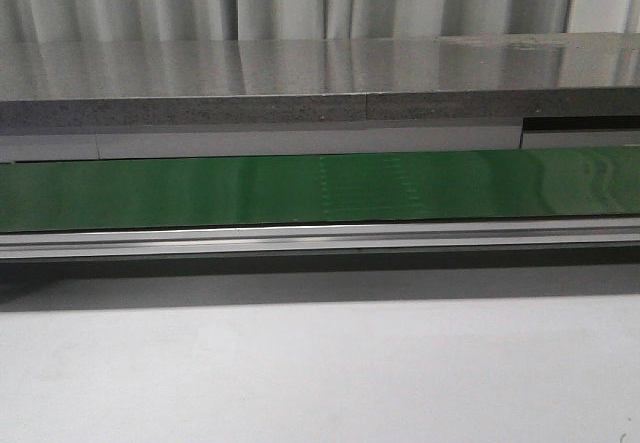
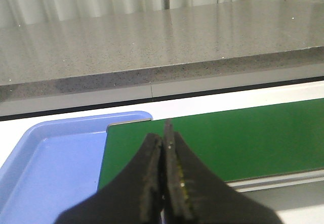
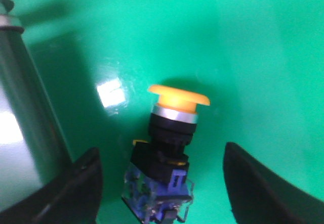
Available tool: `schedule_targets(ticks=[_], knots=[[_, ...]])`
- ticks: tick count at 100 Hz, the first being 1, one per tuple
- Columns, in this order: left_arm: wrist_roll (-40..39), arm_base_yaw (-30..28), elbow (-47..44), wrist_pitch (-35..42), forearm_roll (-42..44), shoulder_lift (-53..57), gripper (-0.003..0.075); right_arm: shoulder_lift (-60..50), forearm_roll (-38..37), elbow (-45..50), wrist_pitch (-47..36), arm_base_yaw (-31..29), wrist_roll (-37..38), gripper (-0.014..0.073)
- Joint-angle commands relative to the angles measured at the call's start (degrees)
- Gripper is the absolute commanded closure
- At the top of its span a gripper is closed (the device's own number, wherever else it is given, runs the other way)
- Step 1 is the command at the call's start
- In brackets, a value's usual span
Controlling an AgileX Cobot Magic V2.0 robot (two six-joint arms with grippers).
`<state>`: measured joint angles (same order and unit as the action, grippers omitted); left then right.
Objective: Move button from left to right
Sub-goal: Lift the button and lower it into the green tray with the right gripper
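Note:
The button (image 3: 174, 118) shows only in the right wrist view. It lies tilted on a shiny green surface (image 3: 263, 57), with its yellow-orange cap pointing away from the fingers and its black and blue body nearest them. My right gripper (image 3: 162, 155) is open. Its two black fingers stand one on each side of the button's body, apart from it. My left gripper (image 2: 165, 135) is shut and empty, above the end of the green belt (image 2: 243, 138) next to a blue tray (image 2: 50, 168). The front view shows no button and no gripper.
The green conveyor belt (image 1: 200, 193) runs across the front view, with a metal rail (image 1: 320, 238) along its near edge and white table (image 1: 320, 373) below. A grey stone counter (image 1: 300, 73) stands behind it. A metal wall (image 3: 20, 113) rises beside the button.

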<state>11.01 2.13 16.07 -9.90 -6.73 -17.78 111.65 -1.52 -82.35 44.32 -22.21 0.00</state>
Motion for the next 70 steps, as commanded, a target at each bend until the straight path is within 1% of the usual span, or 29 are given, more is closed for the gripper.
schedule_targets(ticks=[1, 16, 45, 57, 70], knots=[[-0.1, 0.4, 1.6, 5.0, -0.2, -0.4, 0.0739, -3.6, 0.1, -1.8, -2.2, -0.1, -0.5, 0.0057], [-0.1, 0.4, 1.6, 5.0, -0.2, -0.4, 0.0739, -6.1, 0.1, -1.8, -6.2, -0.1, -0.5, 0.0057], [-0.1, 0.4, 1.6, 5.0, -0.2, -0.4, 0.0739, -15.8, 2.1, -1.8, -11.7, 0.8, 0.0, 0.0067], [-0.1, 0.4, 1.6, 5.0, -0.2, -0.4, 0.0739, -19.9, 2.7, -1.2, -13.5, 3.5, 0.0, 0.0067], [-0.1, 0.4, 1.6, 5.0, -0.2, -0.4, 0.0739, -24.8, 2.7, 1.7, -17.1, 8.6, 0.0, 0.0067]])
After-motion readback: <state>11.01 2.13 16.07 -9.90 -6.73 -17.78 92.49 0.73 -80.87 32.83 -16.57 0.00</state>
